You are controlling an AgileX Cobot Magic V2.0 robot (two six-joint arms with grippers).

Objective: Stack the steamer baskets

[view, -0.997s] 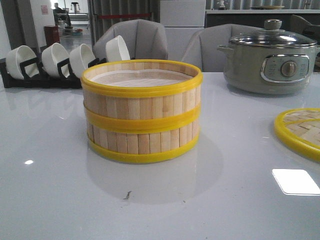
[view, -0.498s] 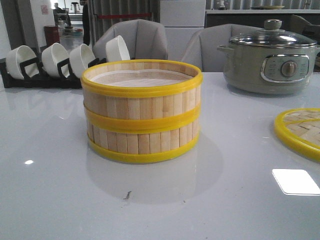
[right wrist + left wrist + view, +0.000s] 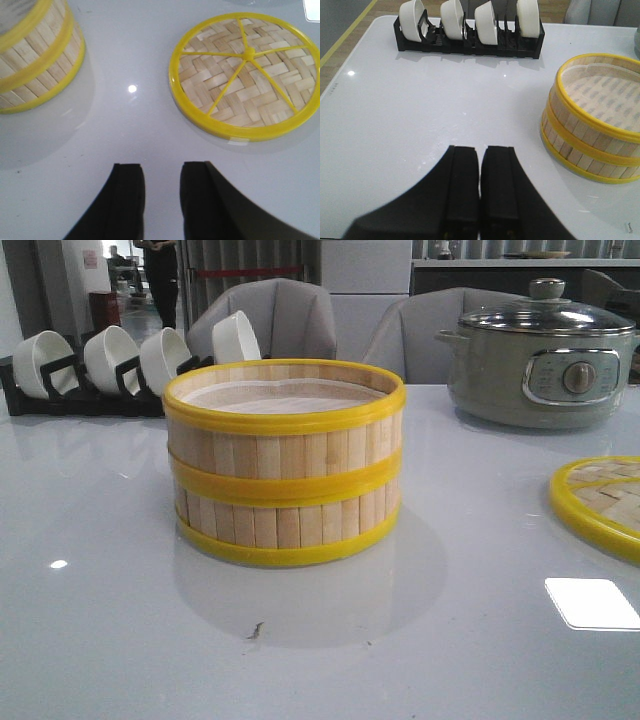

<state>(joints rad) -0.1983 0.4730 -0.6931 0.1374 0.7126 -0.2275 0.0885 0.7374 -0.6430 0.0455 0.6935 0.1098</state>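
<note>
You have two round bamboo-slat steamer baskets with yellow rims (image 3: pixel 284 462) stacked one on the other at the middle of the glossy white table (image 3: pixel 100 620), the upper basket sitting squarely on the lower, its pale liner showing inside.

Starting at your 10 o'clock, a black rack holding four white bowls on edge (image 3: pixel 110 365) stands along the far edge of the table, well apart from the stack, with bare tabletop between them. The table's far left corner and a strip of floor show in the left wrist view. Your left gripper (image 3: pixel 480 190) hangs over bare table, the stack at about its 2 o'clock, its black fingers pressed together with nothing between them.

Behind the stack at 12 o'clock, two grey chairs (image 3: pixel 330 320) stand past the table's far edge. At 1 o'clock a grey-green electric pot with a glass lid (image 3: pixel 540 355) sits on the far part of the table, apart from the stack.

At 3 o'clock a flat woven-bamboo lid with a yellow rim and spokes (image 3: pixel 245 75) lies on the table; the front view cuts it off at the frame edge. Your right gripper (image 3: pixel 162 195) hovers over bare table between stack and lid, fingers parted and holding nothing. Both wrist views cut off part of the stack.
</note>
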